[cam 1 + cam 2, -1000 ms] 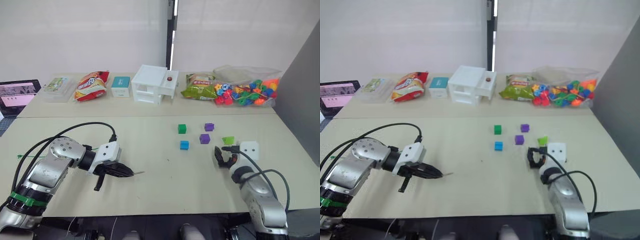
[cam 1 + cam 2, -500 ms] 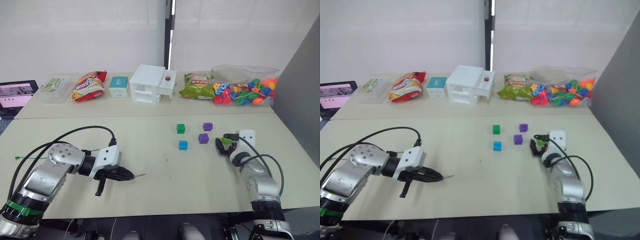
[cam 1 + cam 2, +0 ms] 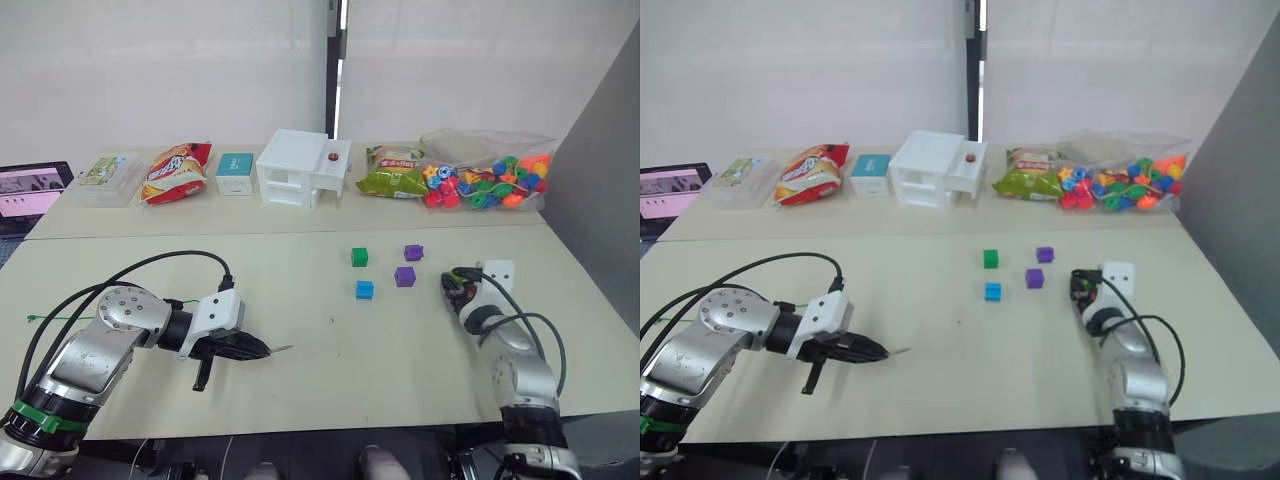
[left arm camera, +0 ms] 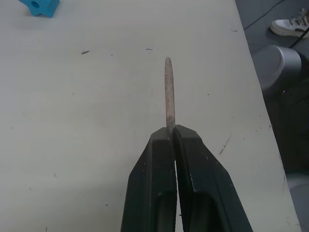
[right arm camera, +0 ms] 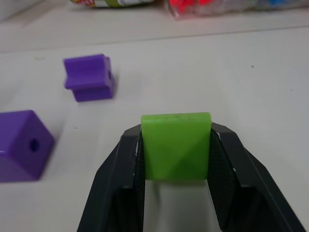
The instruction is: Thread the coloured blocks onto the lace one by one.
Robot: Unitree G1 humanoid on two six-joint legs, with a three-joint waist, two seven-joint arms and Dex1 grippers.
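Lace (image 3: 100, 312) trails back from the left tool (image 3: 262, 350) across the bench (image 3: 320, 300) in the left eye view; dark green block (image 3: 359, 257), blue block (image 3: 365, 290) and two purple blocks (image 3: 405, 276) lie beside the right tool (image 3: 458, 285).

Left wrist view: left tool clamped on the lace's grey tip (image 4: 168, 89), which sticks out ahead.

Right wrist view: right tool (image 5: 176, 159) pinches the lime green block (image 5: 176, 145), purple blocks just ahead.
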